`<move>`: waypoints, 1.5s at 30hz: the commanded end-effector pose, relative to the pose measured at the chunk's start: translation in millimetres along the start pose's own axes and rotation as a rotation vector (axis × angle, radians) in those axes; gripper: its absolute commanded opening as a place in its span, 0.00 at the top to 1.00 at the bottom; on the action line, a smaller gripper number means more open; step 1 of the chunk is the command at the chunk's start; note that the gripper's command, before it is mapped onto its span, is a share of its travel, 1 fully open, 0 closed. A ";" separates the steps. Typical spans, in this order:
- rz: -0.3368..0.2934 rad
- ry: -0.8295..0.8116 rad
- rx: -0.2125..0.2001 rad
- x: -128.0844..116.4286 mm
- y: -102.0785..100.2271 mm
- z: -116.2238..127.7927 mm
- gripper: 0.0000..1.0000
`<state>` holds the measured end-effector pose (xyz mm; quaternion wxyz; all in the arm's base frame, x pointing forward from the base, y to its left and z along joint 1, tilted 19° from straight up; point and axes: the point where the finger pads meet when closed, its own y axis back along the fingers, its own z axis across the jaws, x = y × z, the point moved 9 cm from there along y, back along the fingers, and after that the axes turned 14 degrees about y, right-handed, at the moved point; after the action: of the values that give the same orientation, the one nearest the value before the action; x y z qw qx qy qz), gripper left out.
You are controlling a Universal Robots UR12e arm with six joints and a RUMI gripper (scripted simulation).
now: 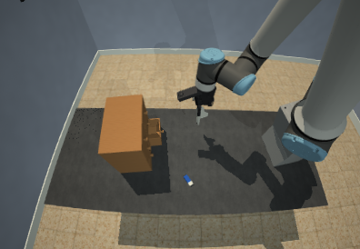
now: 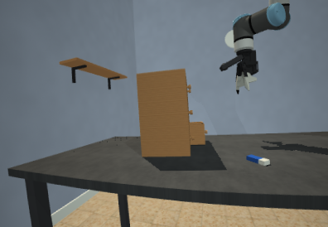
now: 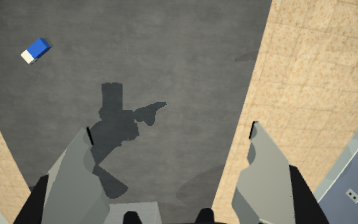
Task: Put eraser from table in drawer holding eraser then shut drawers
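Observation:
A blue and white eraser [image 1: 188, 180] lies on the dark table top in front of the chest; it also shows in the exterior view [image 2: 258, 160] and at the upper left of the wrist view [image 3: 35, 50]. The wooden chest [image 1: 124, 133] stands upright with its bottom drawer [image 1: 155, 130] [image 2: 198, 132] pulled partly out; the upper drawers look shut. What lies in the drawers is hidden. My gripper [image 1: 201, 117] [image 2: 243, 84] [image 3: 171, 125] hangs high above the table, to the right of the chest, fingers wide open and empty.
A wooden wall shelf [image 2: 91, 68] hangs behind the chest at the left. The arm's base [image 1: 299, 136] stands at the table's right side. The table edge and tiled floor [image 3: 310, 90] lie below the gripper's right side.

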<state>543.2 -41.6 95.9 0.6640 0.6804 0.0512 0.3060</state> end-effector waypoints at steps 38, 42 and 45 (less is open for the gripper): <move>0.635 0.001 -0.159 -2.9 -79.9 1.5 0.00; 0.671 0.002 -0.167 -3.4 -85.9 0.3 0.00; 0.727 0.001 -0.182 -2.6 -95.0 1.1 0.00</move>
<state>567.7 -34.9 21.4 0.5814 0.6200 -0.1698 0.4987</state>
